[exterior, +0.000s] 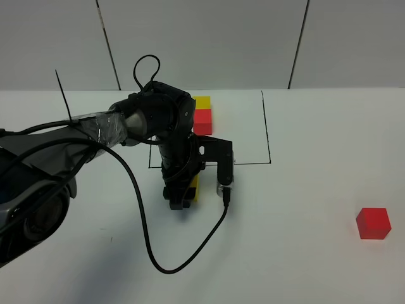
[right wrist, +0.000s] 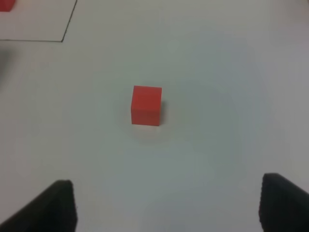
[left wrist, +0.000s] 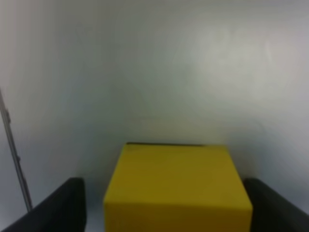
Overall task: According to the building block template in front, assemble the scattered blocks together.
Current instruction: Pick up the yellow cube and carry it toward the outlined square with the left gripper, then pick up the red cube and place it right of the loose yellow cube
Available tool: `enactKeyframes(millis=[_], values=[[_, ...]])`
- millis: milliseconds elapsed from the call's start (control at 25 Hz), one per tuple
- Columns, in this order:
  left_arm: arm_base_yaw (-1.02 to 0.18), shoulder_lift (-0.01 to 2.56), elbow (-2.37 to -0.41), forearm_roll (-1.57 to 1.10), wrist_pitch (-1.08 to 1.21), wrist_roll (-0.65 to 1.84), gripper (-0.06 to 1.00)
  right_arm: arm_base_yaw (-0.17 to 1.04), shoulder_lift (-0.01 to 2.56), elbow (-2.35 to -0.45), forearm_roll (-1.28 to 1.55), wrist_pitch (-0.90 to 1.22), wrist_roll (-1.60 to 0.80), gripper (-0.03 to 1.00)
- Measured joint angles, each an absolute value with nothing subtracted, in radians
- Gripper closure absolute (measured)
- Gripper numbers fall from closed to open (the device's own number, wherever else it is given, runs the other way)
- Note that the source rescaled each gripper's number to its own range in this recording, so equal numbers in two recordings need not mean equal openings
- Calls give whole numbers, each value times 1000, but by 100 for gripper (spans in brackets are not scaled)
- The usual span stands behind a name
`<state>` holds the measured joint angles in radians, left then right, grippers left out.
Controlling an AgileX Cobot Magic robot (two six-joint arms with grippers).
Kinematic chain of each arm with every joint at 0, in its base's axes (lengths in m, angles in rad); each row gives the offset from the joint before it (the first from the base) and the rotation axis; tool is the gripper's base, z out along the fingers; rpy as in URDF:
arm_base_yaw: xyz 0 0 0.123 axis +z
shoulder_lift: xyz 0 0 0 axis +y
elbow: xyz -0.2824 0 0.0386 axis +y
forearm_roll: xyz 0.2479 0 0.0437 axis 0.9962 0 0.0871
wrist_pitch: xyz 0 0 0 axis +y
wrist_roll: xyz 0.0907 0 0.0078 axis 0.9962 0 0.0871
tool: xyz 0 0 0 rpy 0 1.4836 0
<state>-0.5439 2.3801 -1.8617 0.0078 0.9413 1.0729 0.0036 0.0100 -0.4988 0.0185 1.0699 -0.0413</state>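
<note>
The building block template, a yellow cube (exterior: 202, 102) touching a red cube (exterior: 202, 120), sits at the back inside a thin black-lined rectangle (exterior: 266, 126). The scattered yellow block (exterior: 195, 187) (left wrist: 176, 188) rests on the table just in front of that frame. My left gripper (exterior: 183, 197) (left wrist: 164, 183) stands open around it, with a gap showing on one side. The scattered red block (exterior: 373, 223) (right wrist: 146, 105) lies alone at the right. Over the table, short of that block, my right gripper (right wrist: 167, 181) is open and holds nothing; the exterior high view does not show it.
The left arm (exterior: 145, 120) reaches in from the left, and its black cable (exterior: 142, 221) loops across the white table in front. A corner of the frame line (right wrist: 67, 24) and the template's red cube (right wrist: 5, 4) show in the right wrist view.
</note>
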Motion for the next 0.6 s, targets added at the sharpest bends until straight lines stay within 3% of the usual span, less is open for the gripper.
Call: enactKeyframes(millis=[120,200,320,600], values=[[-544,2364,-1862,8,928,1054,8,4,10,-499,18,1070,-41,37],[-544,2348,-1862,8,924,1038,0,4,10,-499,18,1070,-41,37],[-544,2319,-1862,8,923,1016,-5,4,10,-499,18,1070,-41,37],[-543,2238,-1862,8,988,889,-5,4,10,-499,18,1070,-39,37]])
